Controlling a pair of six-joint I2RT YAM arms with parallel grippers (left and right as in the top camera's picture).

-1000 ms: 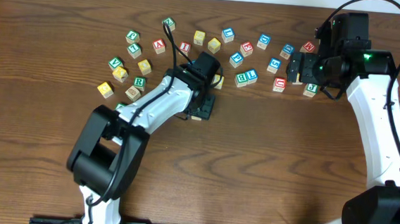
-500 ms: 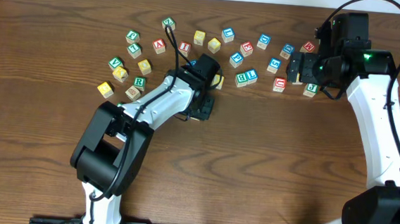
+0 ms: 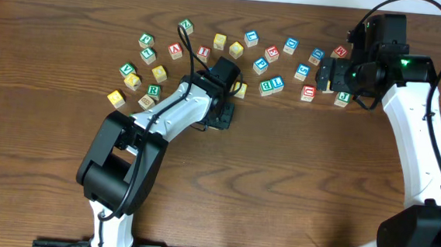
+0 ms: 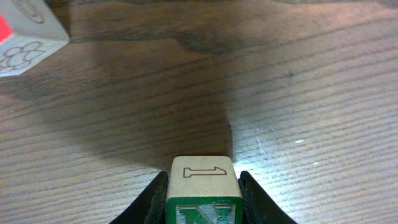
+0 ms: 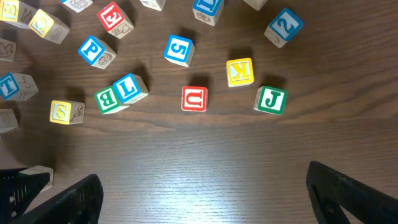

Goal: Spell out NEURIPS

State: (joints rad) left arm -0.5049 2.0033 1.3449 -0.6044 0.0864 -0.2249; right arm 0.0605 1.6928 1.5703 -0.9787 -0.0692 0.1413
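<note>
N block (image 4: 203, 185) clamped between left jaws, at bare worktop (image 4: 298, 93) just clear of scattered blocks (image 3: 271, 84); worktop contact not determinable; right jaws apart, above U block (image 5: 194, 98).

Scatter: lettered wooden cubes are lying in a band across the far part of the brown wooden table (image 3: 294, 183).
Green-lettered N wooden cube (image 4: 203, 174): is sitting between the left gripper (image 4: 203, 186) fingers, nearer than the band.
Red-lettered U wooden cube (image 5: 194, 98): is lying between the green-lettered B cube (image 5: 107, 101) and the green-lettered J cube (image 5: 270, 100).
</note>
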